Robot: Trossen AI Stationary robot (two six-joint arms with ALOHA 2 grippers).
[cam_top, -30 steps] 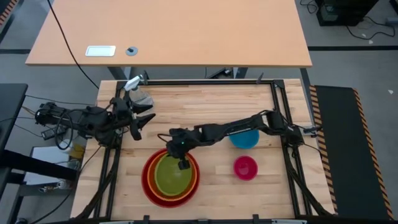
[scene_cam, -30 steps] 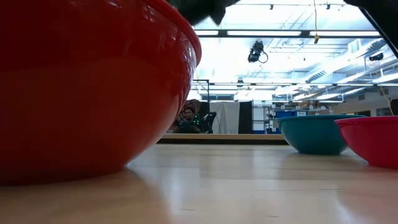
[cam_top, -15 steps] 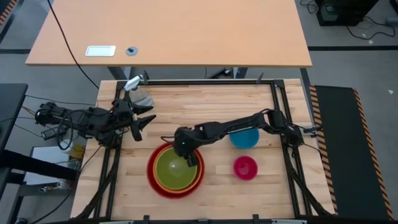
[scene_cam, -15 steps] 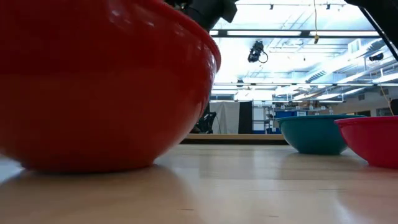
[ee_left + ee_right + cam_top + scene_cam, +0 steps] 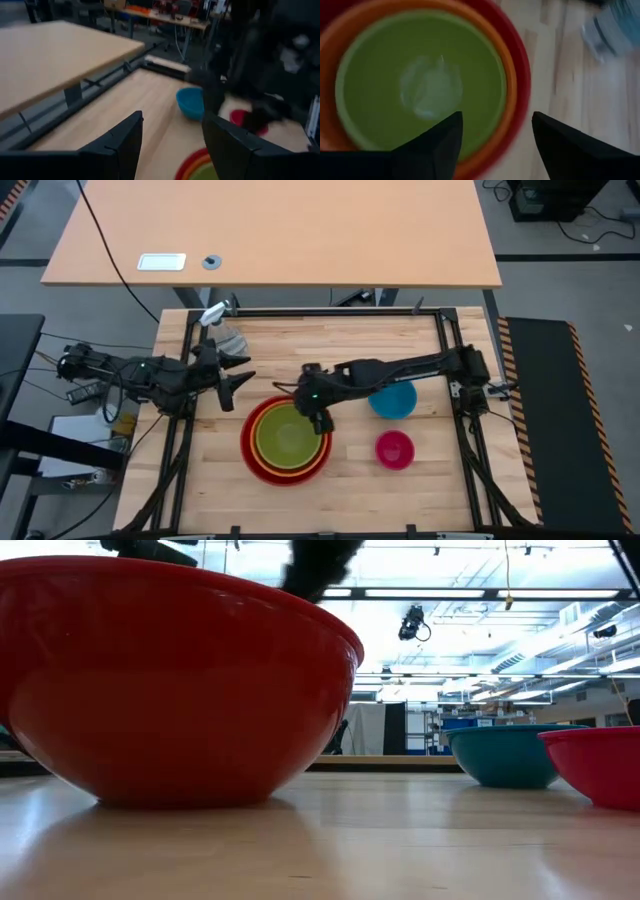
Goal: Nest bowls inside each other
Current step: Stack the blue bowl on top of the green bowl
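Note:
The red bowl (image 5: 287, 442) rests on its base on the wooden table, with the orange bowl (image 5: 262, 420) and the olive green bowl (image 5: 286, 438) nested inside it. To its right, the blue bowl (image 5: 393, 400) and the pink bowl (image 5: 394, 449) each sit alone on the table. My right gripper (image 5: 320, 418) hovers open above the stack's right rim, touching nothing; its wrist view looks down into the green bowl (image 5: 420, 85). Off the stack's far left, my left gripper (image 5: 240, 377) stands open in the air, its fingers roughly level.
A clear spray bottle (image 5: 218, 325) stands near the table's far left corner. A black frame (image 5: 440, 320) runs along the table's edges. Bare wood lies near the front edge, right of the stack and in front of the pink bowl.
My right gripper has opened, let go of the stack's rim, and risen toward the table's right and far side. The nested stack, close to the near edge before, has moved toward the far right and still sits level on the table.

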